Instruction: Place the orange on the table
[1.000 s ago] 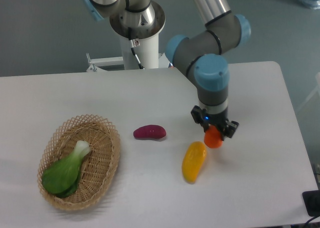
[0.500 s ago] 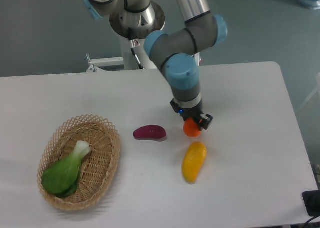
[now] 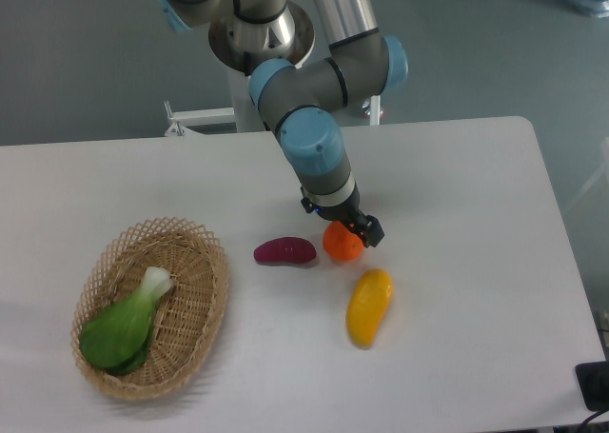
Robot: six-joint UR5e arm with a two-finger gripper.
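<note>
Four things sit on the large white smooth tabletop point(image 3: 476, 167), so going from the left: first up is an oval woven wicker basket point(image 3: 195, 333) with a green leafy vegetable with a pale white stalk point(image 3: 124, 326) lying inside it. Next over, near the middle, there's a small dark purple oblong piece point(image 3: 284, 251) lying flat. Just beside that on the right is the small round bright-orange fruit point(image 3: 343, 243), close to the purple piece but I can't tell if they touch. The black two-finger gripper point(image 3: 344, 228) on the grey and blue arm point(image 3: 314, 147) is right on top of the orange with its fingers clamped around it; whether the orange is resting on the table is hard to say. Below and slightly right of it lies a longer yellow-orange oblong fruit point(image 3: 368, 306), tilted, apart from the orange.
</note>
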